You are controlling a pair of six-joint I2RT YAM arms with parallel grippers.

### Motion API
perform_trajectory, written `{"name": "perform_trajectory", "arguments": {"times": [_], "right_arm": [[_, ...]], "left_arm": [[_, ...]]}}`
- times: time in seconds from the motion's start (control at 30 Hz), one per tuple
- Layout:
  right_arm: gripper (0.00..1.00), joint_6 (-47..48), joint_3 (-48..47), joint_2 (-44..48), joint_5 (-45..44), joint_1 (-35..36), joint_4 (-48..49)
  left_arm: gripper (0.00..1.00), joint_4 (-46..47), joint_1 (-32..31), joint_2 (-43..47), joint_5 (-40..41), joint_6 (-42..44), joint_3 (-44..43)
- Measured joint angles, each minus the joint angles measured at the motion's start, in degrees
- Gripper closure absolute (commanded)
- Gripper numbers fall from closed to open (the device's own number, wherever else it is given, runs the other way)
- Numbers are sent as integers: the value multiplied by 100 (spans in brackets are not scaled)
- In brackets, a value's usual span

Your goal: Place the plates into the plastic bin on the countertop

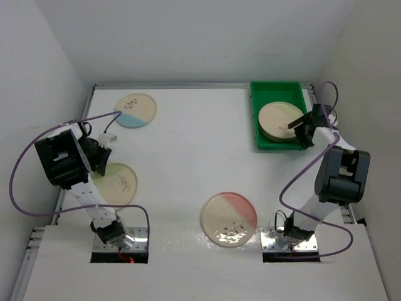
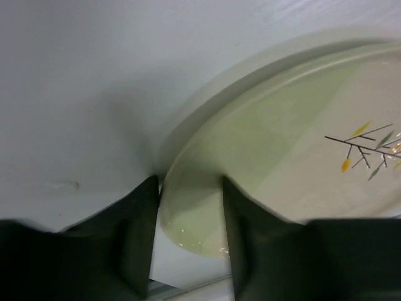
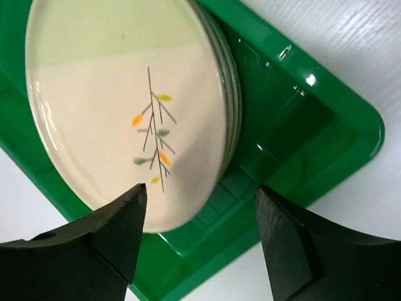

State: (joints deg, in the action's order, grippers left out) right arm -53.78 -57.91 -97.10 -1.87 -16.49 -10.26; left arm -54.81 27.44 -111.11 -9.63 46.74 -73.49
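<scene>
The green plastic bin [image 1: 266,139] stands at the back right of the white countertop [image 1: 188,150], with a stack of cream plates [image 1: 281,120] in it. My right gripper [image 1: 305,128] hovers open over the bin's right side. In the right wrist view its fingers [image 3: 119,226] frame the edge of the top plate [image 3: 113,100] and the bin floor [image 3: 282,138], holding nothing. My left gripper [image 1: 103,164] is at the rim of a green-segment plate [image 1: 120,184]. In the left wrist view that rim [image 2: 188,219] lies between the open fingers [image 2: 135,232].
A blue-segment plate [image 1: 135,110] lies at the back left. A pink-segment plate [image 1: 229,218] lies near the front, between the two arm bases. White walls close in the left, back and right sides. Purple cables loop off both arms.
</scene>
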Motion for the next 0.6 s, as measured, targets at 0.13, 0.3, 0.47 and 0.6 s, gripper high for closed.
{"name": "perform_trajectory", "arguments": {"times": [0.13,0.3,0.47,0.6], "right_arm": [[22,522,-20,387,-498,369,-352],[0,1438,-15,1025,-813,1150,-256],[0,2347,-140,1099,155,2481,227],[0,2872,-1139,-50,1692,3613,177]], "left_arm": [[100,17,-2,0,203,-142,-4],[100,-85,-28,-20,68,-280,-105],[100,-7,-688,33,-927,-553,-299],[100,219,-1746,304,-1493,-780,-669]]}}
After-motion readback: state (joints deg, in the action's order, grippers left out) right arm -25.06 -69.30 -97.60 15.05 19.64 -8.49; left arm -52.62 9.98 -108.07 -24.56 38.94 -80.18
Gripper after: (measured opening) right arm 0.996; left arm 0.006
